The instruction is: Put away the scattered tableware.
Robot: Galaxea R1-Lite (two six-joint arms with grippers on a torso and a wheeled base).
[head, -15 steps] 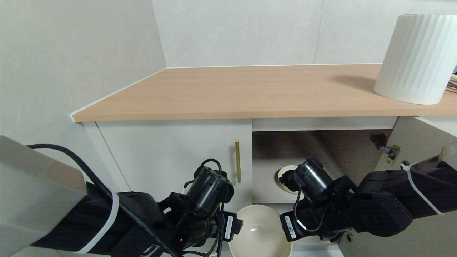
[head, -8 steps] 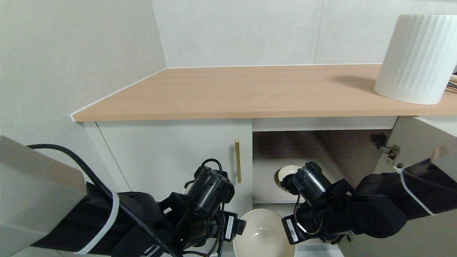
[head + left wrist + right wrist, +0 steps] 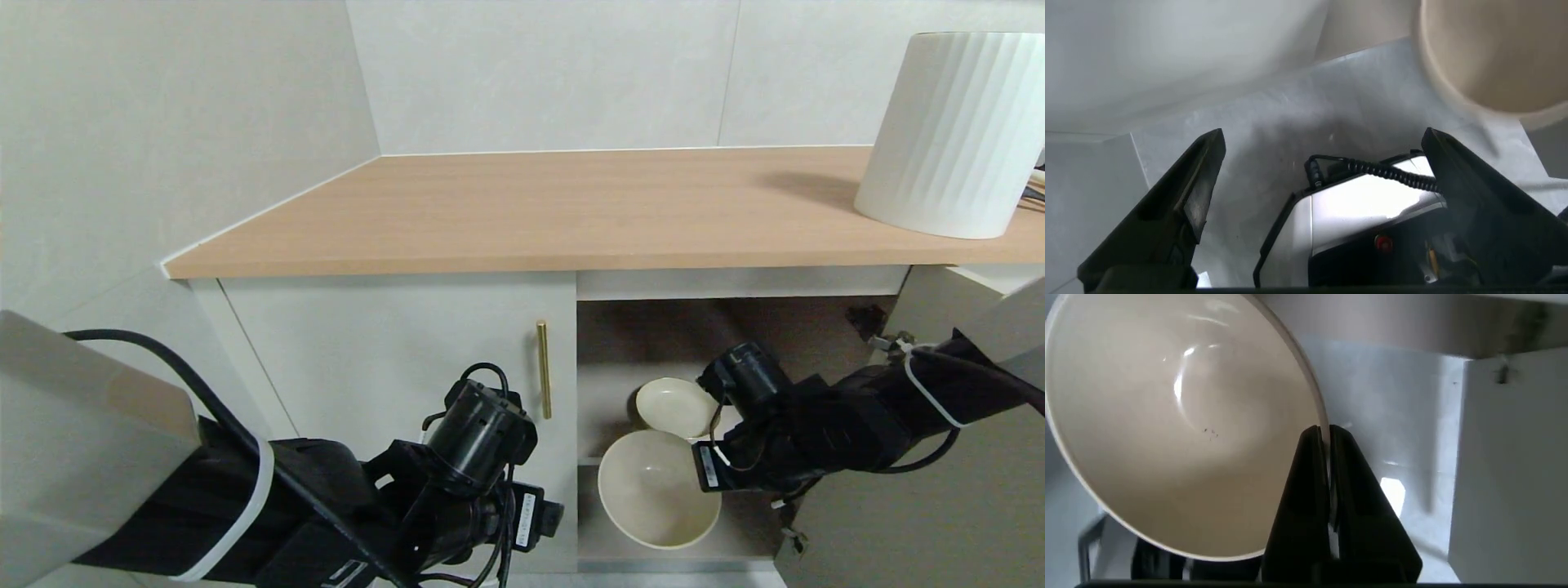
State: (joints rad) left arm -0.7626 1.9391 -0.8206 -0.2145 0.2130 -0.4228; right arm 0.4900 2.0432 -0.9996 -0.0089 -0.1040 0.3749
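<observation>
A glossy, smooth cream bowl [image 3: 660,490] and a smaller dish [image 3: 674,406] with the same sheen; a matt wood-grain worktop [image 3: 571,212]; a matt white door [image 3: 392,359] with a shiny brass-coloured metal handle [image 3: 543,369]; a ribbed, matt white container [image 3: 951,135].

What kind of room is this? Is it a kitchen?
Probably a kitchen. A wooden countertop runs along tiled walls, a white cabinet under it stands open, a small bowl sits inside, and the right tool holds a bigger bowl by its rim.
</observation>
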